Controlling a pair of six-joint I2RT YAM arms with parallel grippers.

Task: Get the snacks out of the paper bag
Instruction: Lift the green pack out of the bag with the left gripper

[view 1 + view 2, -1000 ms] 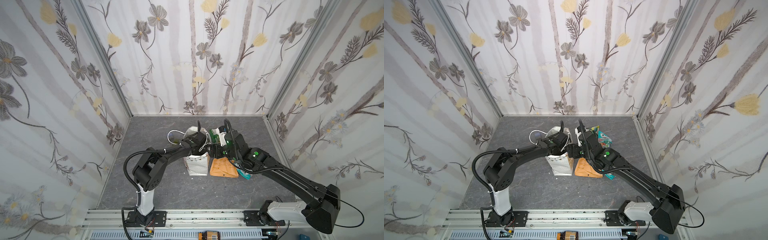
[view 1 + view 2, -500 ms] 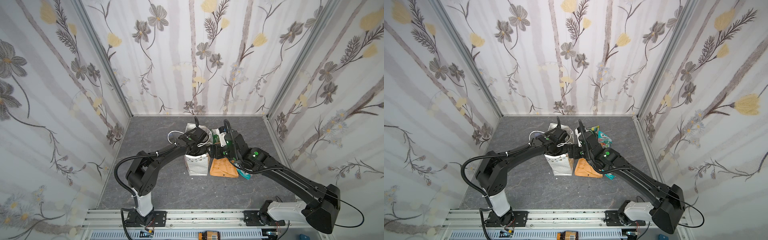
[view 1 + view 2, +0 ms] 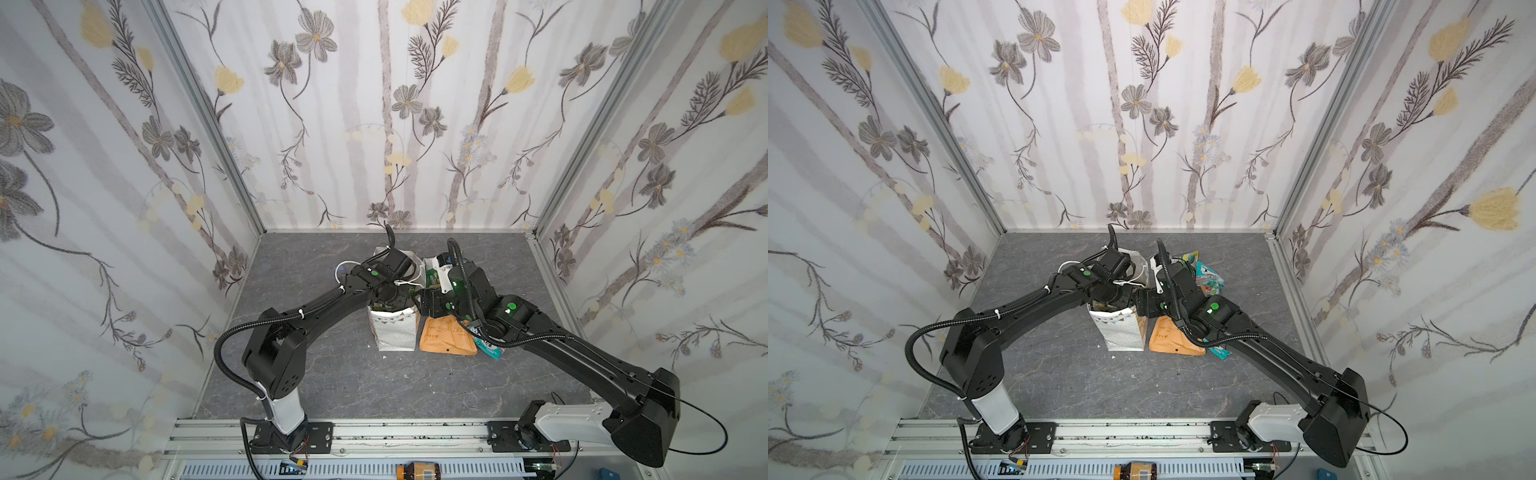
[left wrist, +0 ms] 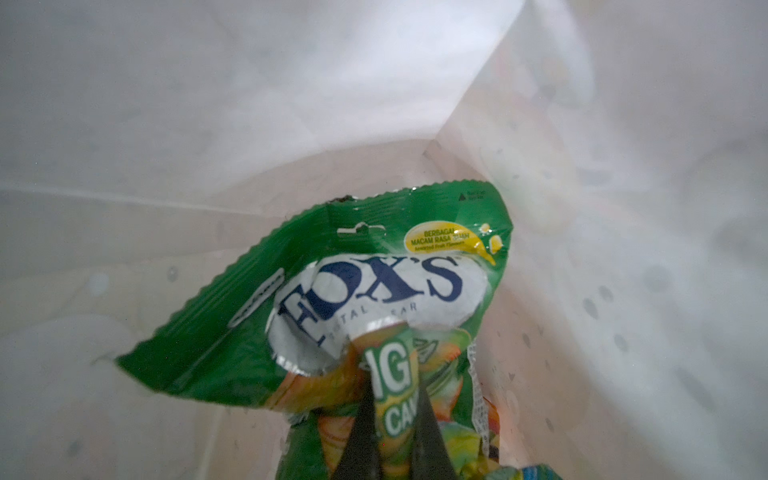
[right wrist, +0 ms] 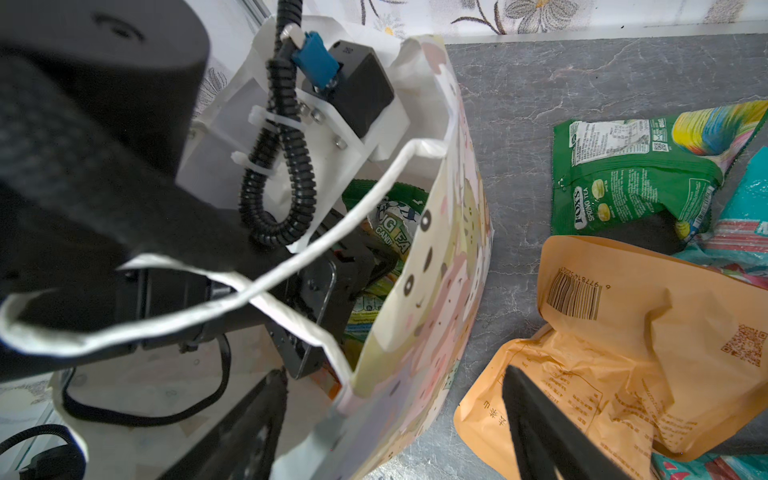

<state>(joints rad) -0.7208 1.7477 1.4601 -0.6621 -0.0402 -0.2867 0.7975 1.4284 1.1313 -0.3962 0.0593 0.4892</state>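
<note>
1. Nearest the front of the grey bench [image 3: 332, 374], the orange pouch [image 3: 444, 338] lies flat. A teal packet [image 3: 490, 349] sits just beside its right edge, partly under the right arm.
2. Just left of the pouch stands the paper bag [image 3: 392, 332], upright with its mouth open.
3. The right gripper [image 5: 395, 372] hangs at the bag's right rim, released, with its jaws wide. A corner of the rim shows between its fingers, and one finger [image 5: 540, 424] is over the pouch. Whether it touches the paper cannot be told.
4. The left gripper [image 4: 392, 378] reaches down inside the bag, clenched on the middle of a green FOX'S packet [image 4: 390, 357], below its logo.
5. Farther back, right of the bag, a spring tea packet [image 5: 636, 187] and a mint packet [image 3: 1210, 276] lie on the bench.
</note>
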